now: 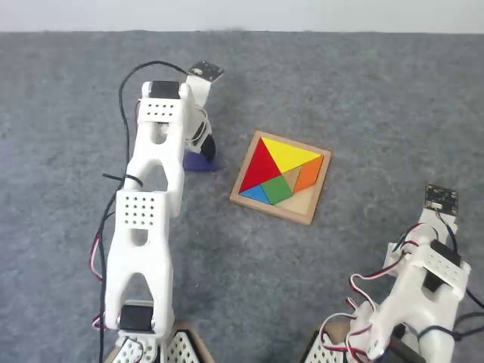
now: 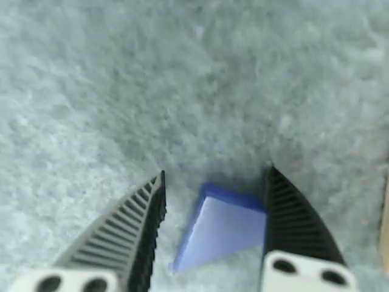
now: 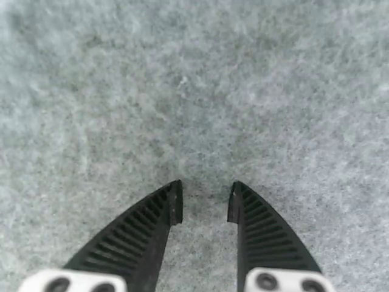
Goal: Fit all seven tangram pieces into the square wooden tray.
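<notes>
The square wooden tray (image 1: 321, 189) lies flat on the grey carpet (image 1: 363, 91), near the middle of the table. Five pieces lie inside it: a red triangle (image 1: 259, 168), a yellow triangle (image 1: 287, 155), an orange piece (image 1: 308, 175), a green piece (image 1: 278, 187) and a small blue piece (image 1: 255, 193). They sit close together, and some bare wood shows in the corner of the tray nearest the arms. One more piece is out on the carpet, a purple-blue piece (image 1: 200, 160), lying a little way from the tray on the side where the left arm is. The left gripper (image 2: 214, 174) is down low right over that piece. Its two fingers are spread wide with the piece between them. One finger is right up against an edge of the piece and the other is still a bit away, so it is not squeezing anything. The right gripper (image 3: 205, 194) is far from the tray, above plain carpet. Its fingers are apart too, with a small gap, and it holds nothing.
</notes>
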